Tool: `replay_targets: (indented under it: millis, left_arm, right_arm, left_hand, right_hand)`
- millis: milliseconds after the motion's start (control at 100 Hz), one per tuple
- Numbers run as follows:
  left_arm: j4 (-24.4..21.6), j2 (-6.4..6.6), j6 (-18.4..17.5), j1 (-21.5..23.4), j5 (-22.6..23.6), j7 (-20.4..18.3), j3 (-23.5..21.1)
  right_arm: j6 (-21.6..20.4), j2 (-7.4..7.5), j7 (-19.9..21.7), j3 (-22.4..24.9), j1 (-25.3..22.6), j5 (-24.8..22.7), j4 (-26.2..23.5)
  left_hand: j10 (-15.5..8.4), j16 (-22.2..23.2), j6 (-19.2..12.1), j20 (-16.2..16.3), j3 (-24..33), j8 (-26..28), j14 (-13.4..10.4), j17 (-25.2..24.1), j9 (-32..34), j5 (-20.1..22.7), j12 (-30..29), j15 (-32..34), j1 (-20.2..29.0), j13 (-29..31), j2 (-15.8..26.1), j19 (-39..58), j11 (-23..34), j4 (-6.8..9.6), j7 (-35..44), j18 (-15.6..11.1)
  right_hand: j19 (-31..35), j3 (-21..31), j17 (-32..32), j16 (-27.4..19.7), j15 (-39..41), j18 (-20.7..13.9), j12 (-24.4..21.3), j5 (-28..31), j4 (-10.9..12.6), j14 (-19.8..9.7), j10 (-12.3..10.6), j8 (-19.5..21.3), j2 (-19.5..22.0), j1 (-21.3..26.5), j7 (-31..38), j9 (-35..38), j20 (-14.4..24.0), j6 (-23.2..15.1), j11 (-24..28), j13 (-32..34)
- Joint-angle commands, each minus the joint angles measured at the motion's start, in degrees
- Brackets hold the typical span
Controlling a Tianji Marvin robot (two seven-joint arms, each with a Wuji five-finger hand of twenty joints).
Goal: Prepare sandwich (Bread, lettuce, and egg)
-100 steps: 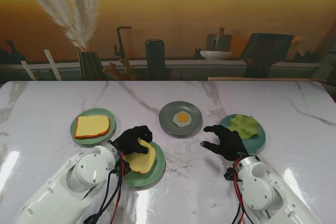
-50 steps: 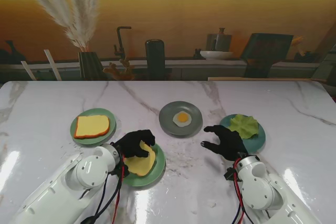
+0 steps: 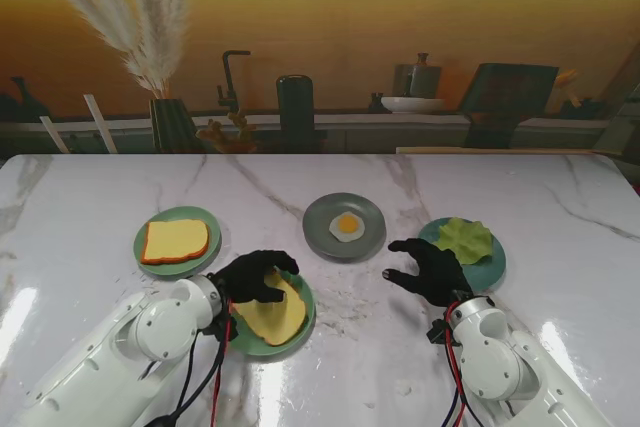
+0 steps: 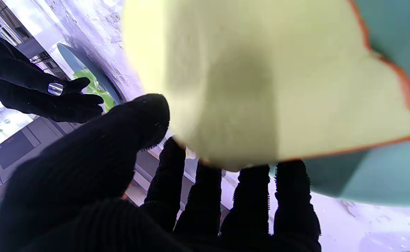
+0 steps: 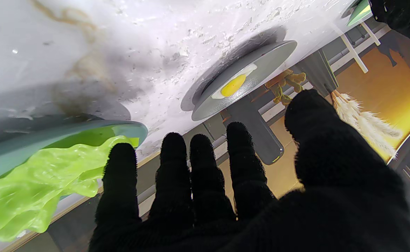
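marble table (image 3: 90, 197), four plates. left hand (image 3: 252, 277) rests on a bread slice (image 3: 272, 319) lying on the near green plate (image 3: 300, 332); fingers (image 4: 205, 199) curled at the slice's far edge, whether they truly grip it cannot be told. second bread slice (image 3: 175, 240) on the green plate (image 3: 152, 264) to the left, farther back. fried egg (image 3: 347, 227) on the grey plate (image 3: 325, 237), centre. lettuce (image 3: 463, 239) on the blue plate (image 3: 492, 272) at right. right hand (image 3: 428, 269) hangs near that plate's left rim, fingers spread, holding nothing.

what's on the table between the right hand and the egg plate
Nothing: in the stand view only bare marble separates the right hand from the grey egg plate.
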Motion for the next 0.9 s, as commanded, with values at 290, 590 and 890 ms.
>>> replay_targets:
  millis: [290, 590, 890]
  left_arm:
    - [-1.82, 0.29, -3.90, 2.11, 2.29, 1.09, -3.12]
    - [-0.93, -0.22, -11.42, 4.26, 3.18, 5.21, -9.56]
    - [0.27, -1.60, -12.20, 6.60, 4.42, 12.55, -14.04]
  right_arm:
    - [-0.92, -1.07, -0.53, 0.09, -0.22, -0.59, -0.35]
    - [-1.78, -0.78, -2.33, 2.59, -0.67, -5.55, -1.82]
    - [1.51, 0.45, -2.04, 6.73, 1.39, -15.56, -1.34]
  left_hand:
    - [1.11, -7.71, -0.96, -8.52, -6.09, -7.23, -1.00, -2.33, -5.24, -3.30, -7.28, -9.34, -4.77, -5.85, 2.12, -13.18, -6.16, -1.89, -7.89, -0.47]
    - [0.27, -13.91, -2.14, -19.73, -20.25, -10.76, -2.12, -1.41, -4.84, -1.97, -11.36, -13.52, -7.83, -4.82, 8.73, -21.45, -9.11, -8.62, -11.58, -2.46]
    - [0.33, -15.02, -2.85, -21.61, -25.48, -10.98, -2.31, -1.23, -3.86, -1.13, -12.03, -13.99, -6.83, -4.00, 12.21, -20.28, -9.51, -9.19, -12.36, -2.39]
  right_hand:
    - [-0.27, -1.39, -0.48, 0.04, -0.46, 0.48, 0.44, 0.28, 0.85, -0.33, -0.56, 0.65, 1.23, 1.10, 0.45, 0.42, 0.24, -1.39, -1.09, 1.39]
    - [-0.17, -1.07, -0.19, 0.03, -0.43, 0.83, 0.45, -0.08, 0.80, -0.26, -0.38, 0.59, -1.14, 1.22, 0.27, 0.50, 0.28, -0.66, -1.10, 1.71]
    - [-0.44, -0.33, -0.35, -0.21, -0.96, 0.75, 0.32, -1.97, 0.53, 0.08, 0.21, -0.04, -5.97, 1.52, -1.27, -0.98, 0.15, 1.10, -1.53, 0.48]
